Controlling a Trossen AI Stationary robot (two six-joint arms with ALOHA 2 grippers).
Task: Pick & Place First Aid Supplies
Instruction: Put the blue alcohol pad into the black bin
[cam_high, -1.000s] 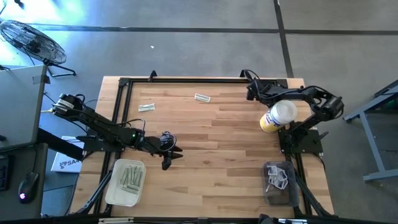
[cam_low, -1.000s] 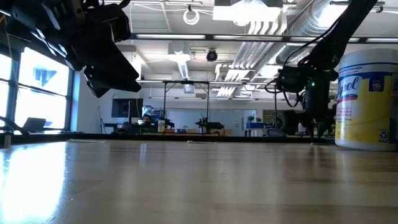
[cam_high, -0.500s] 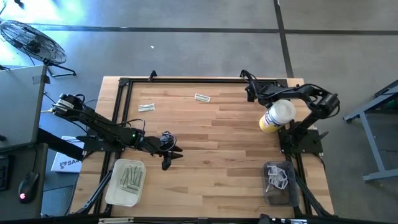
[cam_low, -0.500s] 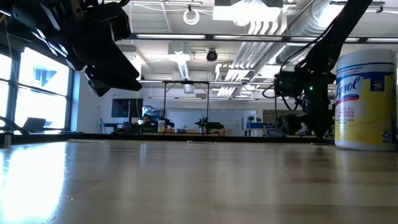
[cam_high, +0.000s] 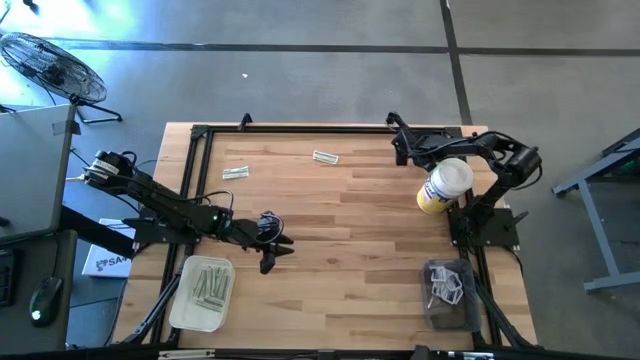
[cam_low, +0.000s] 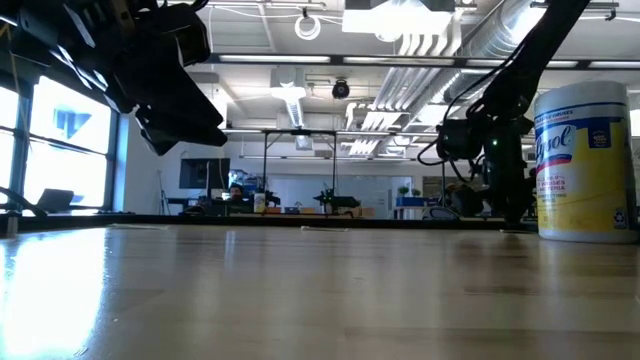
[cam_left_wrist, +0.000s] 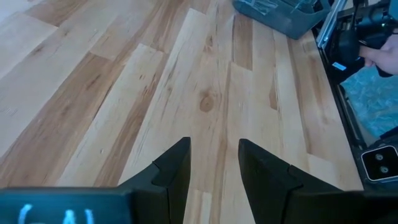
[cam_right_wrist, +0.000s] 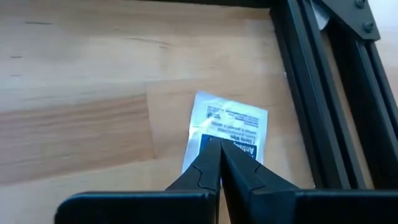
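Note:
A white square packet (cam_right_wrist: 233, 121) with a dark blue mark lies flat on the wood at the far right corner, beside the black frame rail (cam_right_wrist: 311, 93). My right gripper (cam_right_wrist: 217, 142) is shut on it; in the high view the right gripper (cam_high: 398, 140) hides the packet. Two pale strips (cam_high: 235, 172) (cam_high: 325, 157) lie flat near the far edge. My left gripper (cam_high: 270, 245) is open above bare wood at the table's left, and the left wrist view shows the gap of the left gripper (cam_left_wrist: 214, 168) with nothing in it. My right gripper meets the white packet on its dark blue mark (cam_right_wrist: 208, 138), near the packet's middle, with the fingertips shut together. The fingers come from above, slanting toward the far edge. The packet still lies flat on the table. Whether a crease is pinched between the tips does not show.
A yellow bottle with a white cap (cam_high: 445, 187) stands under the right arm, large at the right of the low view as the bottle (cam_low: 585, 160). A pale tray (cam_high: 203, 293) holding strips sits near left. A grey bin (cam_high: 450, 285) with white squares sits near right.
My right gripper has moved a little toward the table's far left, staying at table height. The yellow bottle has shifted slightly to the left in the low view. My left arm has kept still.

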